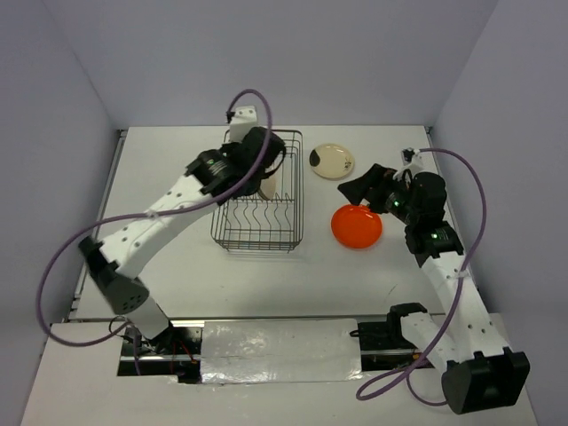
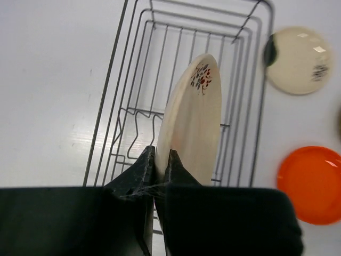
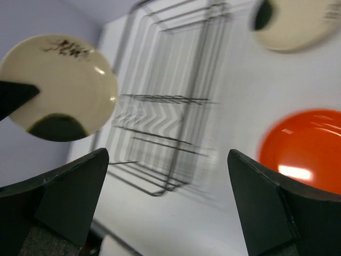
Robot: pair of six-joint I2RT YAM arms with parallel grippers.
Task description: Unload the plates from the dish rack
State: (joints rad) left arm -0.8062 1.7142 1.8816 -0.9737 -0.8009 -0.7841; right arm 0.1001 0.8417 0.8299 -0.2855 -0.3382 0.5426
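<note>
The dark wire dish rack [image 1: 257,213] stands mid-table; no plates show in its slots. My left gripper [image 1: 266,180] is over its far end, shut on the rim of a cream plate [image 2: 192,120] with a small flower mark, held on edge above the rack [image 2: 133,80]. The right wrist view shows this plate [image 3: 56,85] with a dark blotch, raised off the table. Another cream plate with a dark blotch [image 1: 332,161] and an orange plate [image 1: 357,225] lie flat right of the rack. My right gripper [image 1: 357,188] is open and empty between them, above the table.
The grey walls close in the table at the back and sides. The orange plate [image 3: 309,149] and blotched plate [image 3: 298,21] lie close under the right arm. The left arm reaches across the rack's left side.
</note>
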